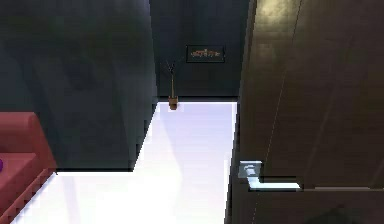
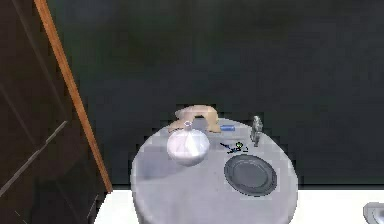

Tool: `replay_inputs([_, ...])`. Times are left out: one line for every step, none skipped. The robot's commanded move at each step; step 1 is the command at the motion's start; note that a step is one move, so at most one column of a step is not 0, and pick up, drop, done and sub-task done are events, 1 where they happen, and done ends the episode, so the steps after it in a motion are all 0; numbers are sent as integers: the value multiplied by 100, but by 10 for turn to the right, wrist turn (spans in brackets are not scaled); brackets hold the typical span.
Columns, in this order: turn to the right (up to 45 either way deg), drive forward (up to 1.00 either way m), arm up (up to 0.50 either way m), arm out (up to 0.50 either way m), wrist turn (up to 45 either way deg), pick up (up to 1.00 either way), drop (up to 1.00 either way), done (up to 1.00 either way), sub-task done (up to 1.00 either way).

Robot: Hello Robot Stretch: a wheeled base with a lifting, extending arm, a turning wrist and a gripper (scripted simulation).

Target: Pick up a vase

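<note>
A round grey table (image 2: 160, 185) stands in the arm side view against a dark wall. On its left part sits a pale, silvery round-bodied vessel (image 2: 187, 147) that may be the vase. Behind it lies a tan curved object (image 2: 202, 115). A dark round plate (image 2: 250, 176) rests on the table's right part. Near it are a small metal shaker-like piece (image 2: 256, 128), a small blue item (image 2: 228, 128) and a tiny dark tangle (image 2: 235, 148).
A dark wooden door (image 1: 310, 100) with a silver handle (image 1: 252, 174) takes up the forward view's right. A pale floor strip (image 1: 190, 150) runs between dark walls to a small brown object (image 1: 173, 101). A red sofa (image 1: 20, 150) sits at the lower left. The same wooden door (image 2: 40, 110) stands left of the table.
</note>
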Motion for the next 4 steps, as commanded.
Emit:
replay_inputs([0, 0, 50, 0, 0, 0, 0, 0, 0])
replay_inputs([0, 0, 38, 0, 0, 0, 0, 0, 0])
replay_inputs([0, 0, 0, 26, 0, 0, 0, 0, 0])
replay_inputs([0, 0, 0, 0, 450, 0, 0, 0, 0])
